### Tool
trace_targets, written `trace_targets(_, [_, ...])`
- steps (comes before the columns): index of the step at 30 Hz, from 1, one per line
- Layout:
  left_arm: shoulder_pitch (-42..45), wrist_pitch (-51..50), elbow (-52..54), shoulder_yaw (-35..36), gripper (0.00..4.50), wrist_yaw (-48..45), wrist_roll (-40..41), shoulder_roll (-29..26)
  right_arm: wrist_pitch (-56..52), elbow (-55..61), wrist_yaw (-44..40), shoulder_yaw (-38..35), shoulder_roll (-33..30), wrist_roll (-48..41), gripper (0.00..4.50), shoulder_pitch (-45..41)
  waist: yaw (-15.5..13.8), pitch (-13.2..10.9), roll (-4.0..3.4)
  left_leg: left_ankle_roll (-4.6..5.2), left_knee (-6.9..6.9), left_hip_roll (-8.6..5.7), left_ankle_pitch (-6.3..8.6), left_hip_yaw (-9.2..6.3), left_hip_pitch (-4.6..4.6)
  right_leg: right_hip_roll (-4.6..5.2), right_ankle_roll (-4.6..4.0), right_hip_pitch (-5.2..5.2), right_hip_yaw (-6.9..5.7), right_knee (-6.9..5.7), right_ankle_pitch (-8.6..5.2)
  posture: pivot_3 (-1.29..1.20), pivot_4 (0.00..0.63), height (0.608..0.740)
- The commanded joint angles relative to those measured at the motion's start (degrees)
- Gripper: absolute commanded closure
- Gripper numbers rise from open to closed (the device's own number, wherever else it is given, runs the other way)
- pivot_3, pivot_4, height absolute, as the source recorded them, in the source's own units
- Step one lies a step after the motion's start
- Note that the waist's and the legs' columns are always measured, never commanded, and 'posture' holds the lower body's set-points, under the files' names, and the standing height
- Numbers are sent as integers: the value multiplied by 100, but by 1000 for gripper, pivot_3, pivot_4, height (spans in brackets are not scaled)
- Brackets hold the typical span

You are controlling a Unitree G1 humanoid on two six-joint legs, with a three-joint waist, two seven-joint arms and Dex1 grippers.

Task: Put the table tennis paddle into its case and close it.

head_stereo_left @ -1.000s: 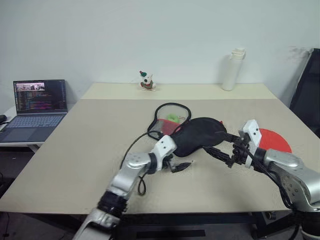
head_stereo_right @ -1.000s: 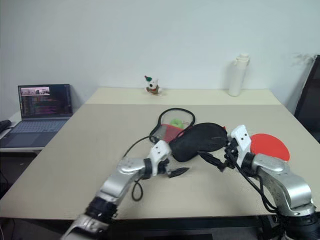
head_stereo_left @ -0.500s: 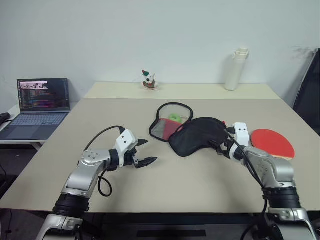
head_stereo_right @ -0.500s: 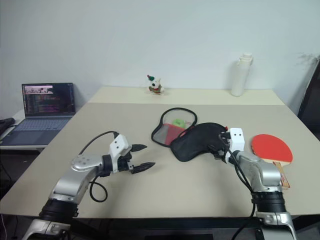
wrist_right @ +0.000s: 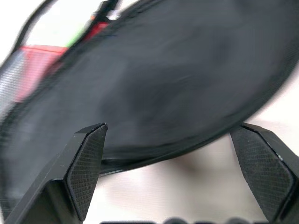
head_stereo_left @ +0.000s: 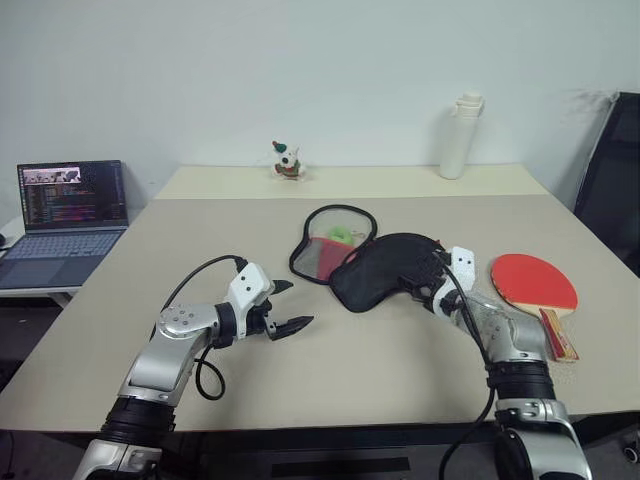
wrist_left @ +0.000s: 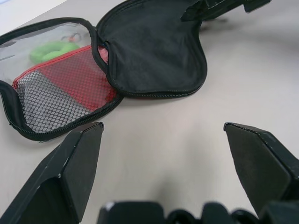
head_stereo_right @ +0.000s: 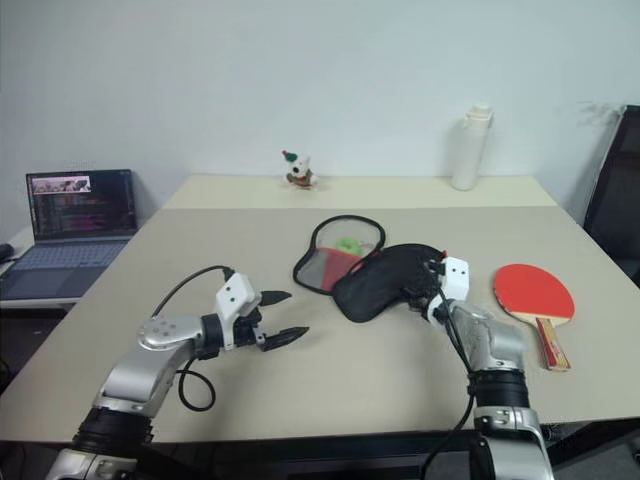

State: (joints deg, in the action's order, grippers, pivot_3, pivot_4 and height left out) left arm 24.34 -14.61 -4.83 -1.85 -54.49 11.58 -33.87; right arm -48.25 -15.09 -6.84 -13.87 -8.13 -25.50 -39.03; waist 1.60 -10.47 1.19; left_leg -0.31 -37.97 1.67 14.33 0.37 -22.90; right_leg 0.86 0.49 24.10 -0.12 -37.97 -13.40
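The case (head_stereo_left: 385, 270) lies unzipped in the middle of the table, its black flap folded toward the right. Its mesh and red half (head_stereo_left: 325, 252) lies to the left with something green inside. The table tennis paddle (head_stereo_left: 533, 283) lies red face up to the right of the case, handle toward the front edge. My right gripper (head_stereo_left: 428, 284) is open at the black flap's (wrist_right: 163, 84) right edge, its fingers spread either side of the rim. My left gripper (head_stereo_left: 295, 304) is open and empty, hovering left of the case (wrist_left: 154, 51) and pointing at it.
A laptop (head_stereo_left: 65, 200) stands open on a side desk at the left. A white bottle (head_stereo_left: 455, 150) and a small figurine (head_stereo_left: 287, 160) stand at the table's far edge. A dark chair (head_stereo_left: 610, 180) is at the right. A black cable loops below my left wrist.
My left gripper has drawn away from the case to the left. My right gripper has rolled, dropped and moved in to the black flap's edge. The camera has shifted slightly.
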Motion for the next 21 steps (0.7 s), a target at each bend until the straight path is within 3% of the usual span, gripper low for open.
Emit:
trace_targets(1, [111,98,131,65,8,25,49,-26,7,97,64,-117,138,-143,0,-242,5,0,0,0,0,0,0,0,0,0,-1,0,1,0,1,0,150,740])
trace_targets(13, [69,180,143,86,8,20,71,-7,-867,969,774,-314,1347,-805,0,23,8,0,-1,0,4,-1,0,-3,-1,4,-3,5,9,0,2,0,150,740])
trace_targets(16, [59,206,142,82,0,26,63,-3,-971,1093,906,-348,1499,-879,610,69,10,0,-1,0,4,-3,0,-1,-2,7,-2,5,7,2,1,0,150,740])
trace_targets(21, [62,268,121,50,0,44,38,19,-1054,1143,976,-394,1541,-966,2401,108,13,-1,-1,0,5,-2,0,-3,-2,7,0,5,6,2,0,0,150,740])
